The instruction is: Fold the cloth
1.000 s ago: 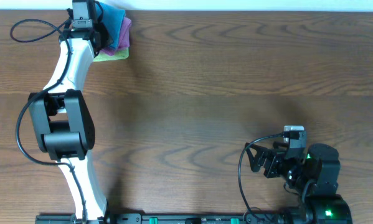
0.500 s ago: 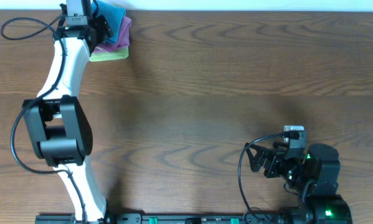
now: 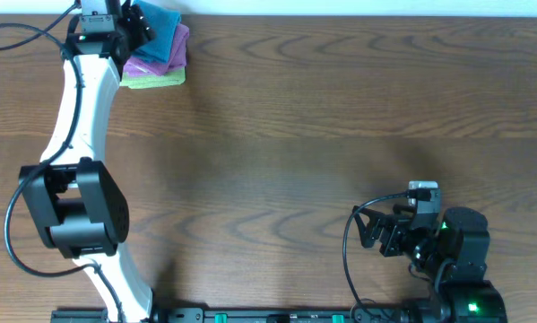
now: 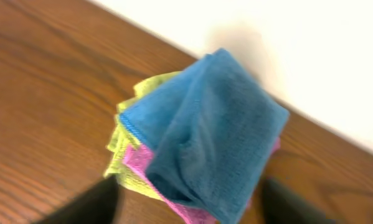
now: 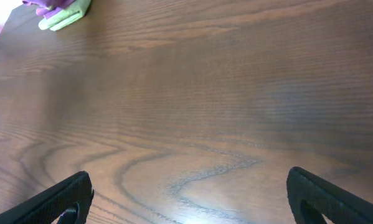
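A folded blue cloth (image 3: 164, 24) lies on top of a stack with a pink cloth (image 3: 156, 61) and a yellow-green cloth (image 3: 157, 81) at the table's far left corner. In the left wrist view the blue cloth (image 4: 205, 127) fills the middle, over the pink cloth (image 4: 177, 202) and the yellow-green cloth (image 4: 125, 143). My left gripper (image 3: 132, 22) is open at the stack's left edge, holding nothing, and its fingers (image 4: 186, 208) show blurred at the bottom. My right gripper (image 3: 380, 233) is open and empty at the near right, and its fingers (image 5: 192, 199) are spread over bare wood.
The stack sits against the table's far edge, by the white wall (image 4: 311, 50). The stack's corner shows far off in the right wrist view (image 5: 61, 15). The brown wooden table (image 3: 322, 135) stretches between the two arms.
My left arm has moved left and toward the far edge, off the stack, so more of the blue cloth shows. The right arm has not moved.
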`<move>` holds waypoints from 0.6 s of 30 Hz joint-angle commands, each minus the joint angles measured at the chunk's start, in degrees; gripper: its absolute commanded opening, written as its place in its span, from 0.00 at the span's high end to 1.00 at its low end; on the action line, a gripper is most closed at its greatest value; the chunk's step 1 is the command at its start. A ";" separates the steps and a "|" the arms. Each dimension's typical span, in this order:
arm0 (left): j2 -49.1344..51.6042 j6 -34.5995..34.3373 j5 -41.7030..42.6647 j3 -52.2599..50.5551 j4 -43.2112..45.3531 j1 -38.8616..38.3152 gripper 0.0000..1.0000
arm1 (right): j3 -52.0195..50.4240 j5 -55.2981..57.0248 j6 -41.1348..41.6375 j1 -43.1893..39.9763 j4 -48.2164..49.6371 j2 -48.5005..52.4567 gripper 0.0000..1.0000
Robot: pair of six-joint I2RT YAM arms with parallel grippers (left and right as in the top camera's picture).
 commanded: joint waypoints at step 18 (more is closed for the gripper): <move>3.80 -3.58 8.92 0.87 9.73 -0.39 0.94 | -0.37 -0.59 0.72 -0.35 -0.04 -0.31 0.01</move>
